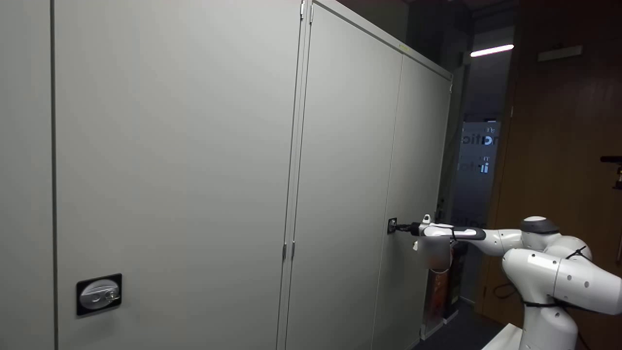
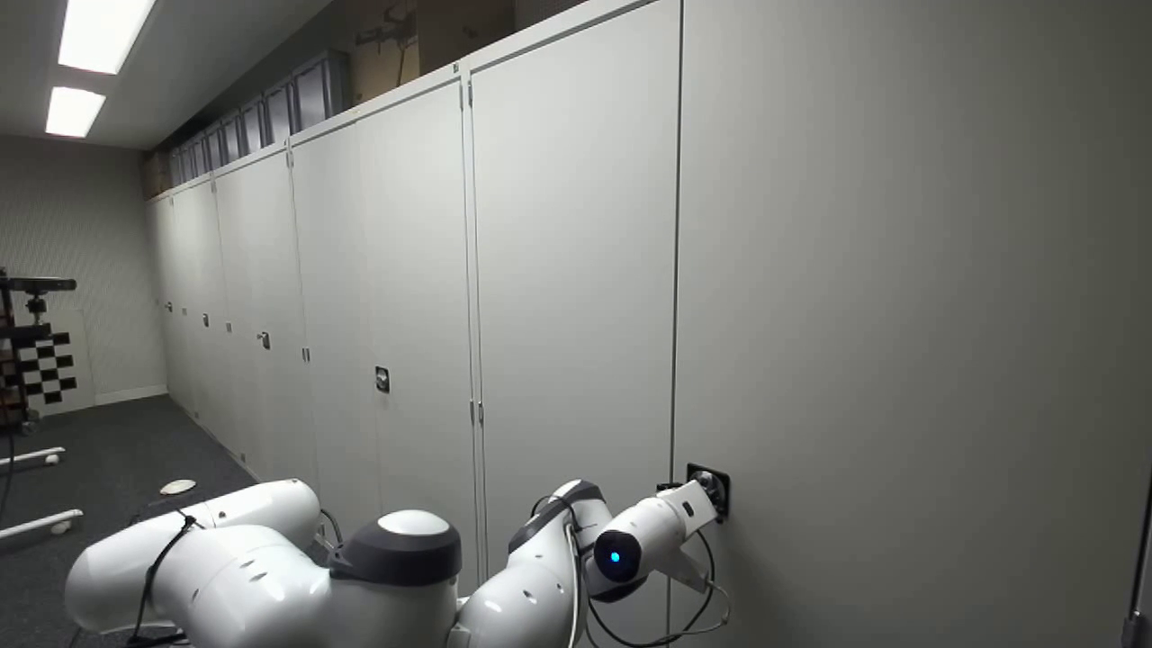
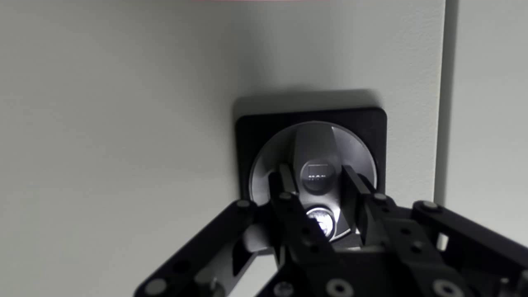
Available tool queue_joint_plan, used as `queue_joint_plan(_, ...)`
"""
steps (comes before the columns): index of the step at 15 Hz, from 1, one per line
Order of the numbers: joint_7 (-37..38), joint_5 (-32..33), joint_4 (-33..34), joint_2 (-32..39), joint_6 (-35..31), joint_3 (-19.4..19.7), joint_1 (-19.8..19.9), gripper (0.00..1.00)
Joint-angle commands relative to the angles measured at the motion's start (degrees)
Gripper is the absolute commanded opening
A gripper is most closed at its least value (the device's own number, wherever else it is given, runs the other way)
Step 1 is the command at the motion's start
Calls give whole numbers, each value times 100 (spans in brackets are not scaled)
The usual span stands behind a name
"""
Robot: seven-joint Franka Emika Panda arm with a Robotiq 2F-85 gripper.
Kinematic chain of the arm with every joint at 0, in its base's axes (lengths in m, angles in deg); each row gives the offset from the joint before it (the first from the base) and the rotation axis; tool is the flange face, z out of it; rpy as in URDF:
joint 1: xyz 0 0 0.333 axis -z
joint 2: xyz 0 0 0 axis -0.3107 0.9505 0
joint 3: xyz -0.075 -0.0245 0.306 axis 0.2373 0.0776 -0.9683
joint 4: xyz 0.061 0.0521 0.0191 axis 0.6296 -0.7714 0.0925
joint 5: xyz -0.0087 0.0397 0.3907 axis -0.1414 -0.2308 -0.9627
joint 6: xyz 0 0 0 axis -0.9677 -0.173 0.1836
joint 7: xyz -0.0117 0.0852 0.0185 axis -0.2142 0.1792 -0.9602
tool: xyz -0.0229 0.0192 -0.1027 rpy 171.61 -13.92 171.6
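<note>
A round silver handle (image 3: 315,140) with a raised middle ridge sits on a black square plate (image 3: 251,136) on a light grey cabinet door (image 3: 123,144). A lock cylinder (image 3: 324,225) shows at the ridge's lower end, partly covered by a finger. My black gripper (image 3: 315,175) has one fingertip close against each side of the ridge and appears shut on it. In an exterior view the gripper (image 1: 401,227) reaches the handle (image 1: 392,222) straight on. In an exterior view the wrist mostly hides the fingers beside the plate (image 2: 725,490). The door looks flush with its neighbour.
A door seam (image 3: 445,103) runs right of the plate. Another handle with a key (image 1: 98,294) is on a nearer cabinet. Cables (image 2: 711,576) hang below the wrist. A stand with a checkerboard (image 2: 47,364) is at far left. Grey bins (image 2: 310,94) stand on the cabinets.
</note>
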Motion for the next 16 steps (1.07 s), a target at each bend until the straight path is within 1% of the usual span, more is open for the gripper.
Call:
queue_joint_plan(1, 180, -160, 70, 184, 2, -29, -100, 8)
queue_joint_plan(4, 390, -292, -62, 314, 4, -2, -77, 8)
queue_joint_plan(5, 249, -620, -192, 366, 0, -45, -48, 8)
queue_joint_plan(6, 570, -538, -217, 442, 9, -10, -47, 8)
queue_joint_plan(16, 1228, -1354, -621, 850, 13, -138, 48, 8)
